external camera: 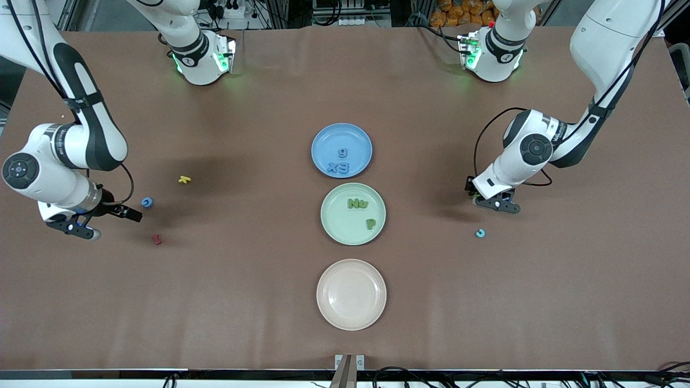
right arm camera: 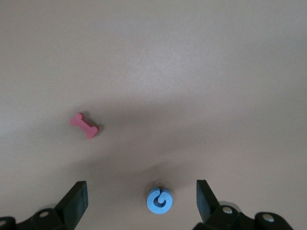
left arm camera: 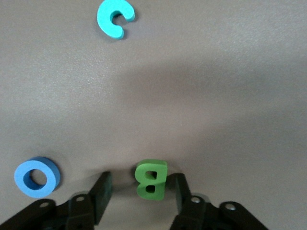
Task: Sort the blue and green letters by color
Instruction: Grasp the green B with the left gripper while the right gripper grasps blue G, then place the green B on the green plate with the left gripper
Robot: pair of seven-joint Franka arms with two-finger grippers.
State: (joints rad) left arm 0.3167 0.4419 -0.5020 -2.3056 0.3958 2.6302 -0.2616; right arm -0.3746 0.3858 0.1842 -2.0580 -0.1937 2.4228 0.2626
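Toward the right arm's end of the table, the right gripper (external camera: 110,223) hung low with jaws wide. The blue G (right arm camera: 159,201) lay flat, centred in the gap and just ahead of the fingertips. A red bone-shaped piece (right arm camera: 85,125) lay apart from it and nearer the front camera.

Mid-table, the blue plate (external camera: 323,140) held g, X and E, and the green plate (external camera: 334,226) held N, u and p.

Toward the left arm's end, the left gripper (left arm camera: 141,191) was half narrowed and straddled the green B (left arm camera: 151,178). One finger (left arm camera: 180,189) was almost on it; the other stood apart, so it was not yet pinched. The B's long axis ran along the fingers, so the squeeze would likely fall across its width. The blue O (left arm camera: 37,177) sat just outside the jaws and the teal c (left arm camera: 115,18) well apart.
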